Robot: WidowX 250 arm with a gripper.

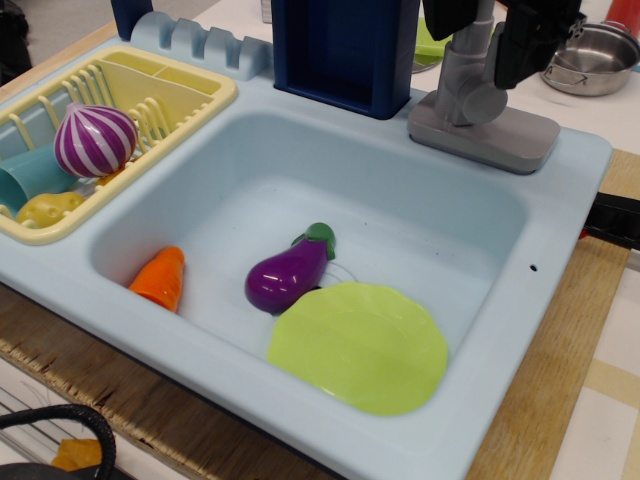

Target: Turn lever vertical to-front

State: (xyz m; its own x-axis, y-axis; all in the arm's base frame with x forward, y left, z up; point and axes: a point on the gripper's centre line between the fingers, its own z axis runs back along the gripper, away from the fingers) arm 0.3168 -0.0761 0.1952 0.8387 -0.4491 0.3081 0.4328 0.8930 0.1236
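One black gripper (487, 25) reached down at the worktop's far right corner; we saw its fingers around the upright grey lever (466, 72) on its base plate (483, 134).

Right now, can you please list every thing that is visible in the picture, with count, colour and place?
lever: 1, grey, standing upright on its base plate, back right of the sink
base plate: 1, grey, on the sink's back right rim
toy sink: 1, light blue, centre
eggplant: 1, purple with green cap, in the basin
plate: 1, lime green, in the basin, front
carrot: 1, orange, in the basin, left
dish rack: 1, pale yellow, left
onion: 1, purple and white striped, in the rack
cup: 1, teal, in the rack
block: 1, dark blue, behind the sink
pot: 1, steel, far right
gripper: 1, black, at the lever's top
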